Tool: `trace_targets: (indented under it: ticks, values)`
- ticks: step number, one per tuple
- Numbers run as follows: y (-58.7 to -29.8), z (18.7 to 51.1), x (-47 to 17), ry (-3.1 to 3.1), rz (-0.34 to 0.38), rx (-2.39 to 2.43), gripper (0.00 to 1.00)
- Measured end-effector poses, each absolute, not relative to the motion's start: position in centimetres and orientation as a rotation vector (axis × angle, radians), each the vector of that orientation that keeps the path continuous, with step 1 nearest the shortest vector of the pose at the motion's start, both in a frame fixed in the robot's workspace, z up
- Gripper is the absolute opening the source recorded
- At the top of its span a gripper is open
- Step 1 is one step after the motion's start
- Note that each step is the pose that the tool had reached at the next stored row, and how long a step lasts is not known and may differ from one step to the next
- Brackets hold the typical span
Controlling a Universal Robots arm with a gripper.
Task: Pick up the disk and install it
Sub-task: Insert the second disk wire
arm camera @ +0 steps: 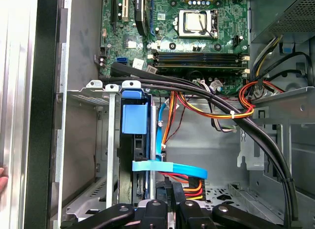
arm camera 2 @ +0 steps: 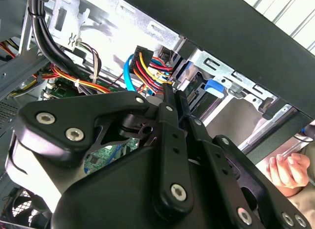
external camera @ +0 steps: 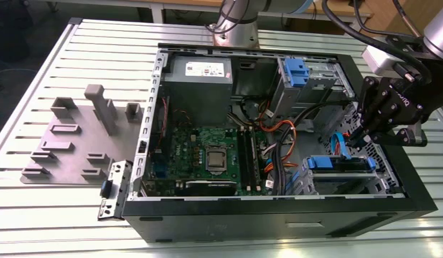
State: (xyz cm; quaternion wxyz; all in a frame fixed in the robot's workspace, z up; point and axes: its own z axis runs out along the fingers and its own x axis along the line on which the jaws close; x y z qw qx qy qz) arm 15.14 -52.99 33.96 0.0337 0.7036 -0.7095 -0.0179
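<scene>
**Q:** Over the case, ext. view – where are you?

**Me:** Above the drive cage at the exterior view's right end of the open black PC case (external camera: 279,215). My gripper (external camera: 361,141) hangs just over the disk (external camera: 340,163), which sits in that cage w/ its blue plastic frame up. Nearby: orange and black wires, green mainboard (external camera: 207,156), grey PSU box (external camera: 200,75), another blue-handled caddy (external camera: 296,72) beside it. The ribbed metal table (external camera: 35,215) carries a grey fixture plate (external camera: 64,156) w/ block-shaped stands.

**Q:** 2nd wrist view?

**Me:** My gripper (arm camera 2: 170,98) is matte black w/ bolted links; the fingers are together, nothing seen between them. A blue cable (arm camera 2: 127,74) and a red-yellow wire bundle crowd the tips. A person's hand (arm camera 2: 288,170) shows outside the case wall.

**Q:** 1st wrist view?

**Me:** The disk (arm camera: 134,118) is slotted edge-on in the sheet-metal cage. A flat blue cable (arm camera: 167,166) crosses betw. it and my gripper (arm camera: 170,192). Thick black cables (arm camera: 197,88) run across near the mainboard (arm camera: 197,42).
</scene>
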Motion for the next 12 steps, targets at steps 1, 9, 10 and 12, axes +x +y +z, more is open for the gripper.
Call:
trace_targets:
  ticks: [1,9,10,12]
  values:
    - [-52.99,33.96,15.14,-2.183,-0.055,2.164,0.16]
    - [-53.63,33.96,15.14,-2.183,-0.055,2.164,0.16]
    - [-53.71,33.96,15.14,-2.183,-0.055,2.164,0.16]
    - [-53.92,33.96,15.14,-2.183,-0.055,2.164,0.16]
